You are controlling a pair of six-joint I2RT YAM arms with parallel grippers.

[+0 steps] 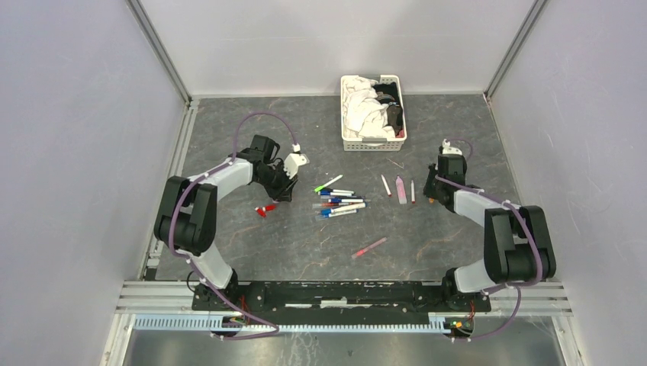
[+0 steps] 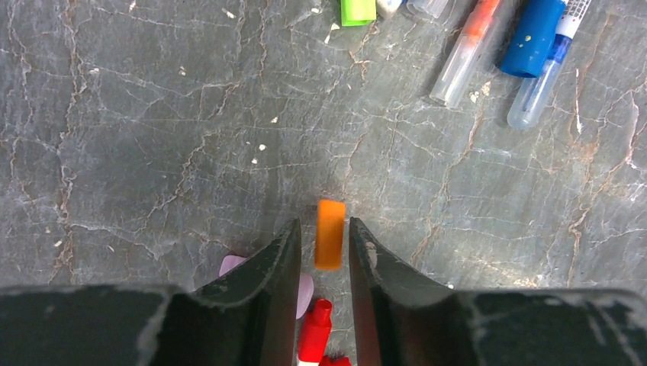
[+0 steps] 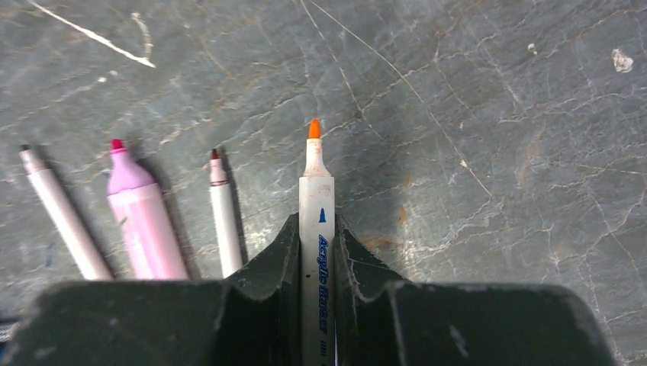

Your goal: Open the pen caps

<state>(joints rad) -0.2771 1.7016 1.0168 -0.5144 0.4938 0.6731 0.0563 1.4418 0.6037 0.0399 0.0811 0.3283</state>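
- The left gripper (image 2: 323,227) has its fingers (image 2: 278,263) apart. The orange cap (image 2: 329,236) lies lengthways in the gap between the tips, unpinched, with clear space on its left side.
- Nearer the wrist, a red cap (image 2: 315,328) and a lilac cap (image 2: 230,264) rest on the table (image 2: 152,152).
- The right gripper (image 3: 316,229) is clamped on the white barrel of the orange-tipped pen (image 3: 315,164), whose bare tip points past the fingertips.
- Three uncapped pens (image 3: 141,221) lie side by side just left of it.
- A cluster of pens (image 1: 339,204) lies between the arms.
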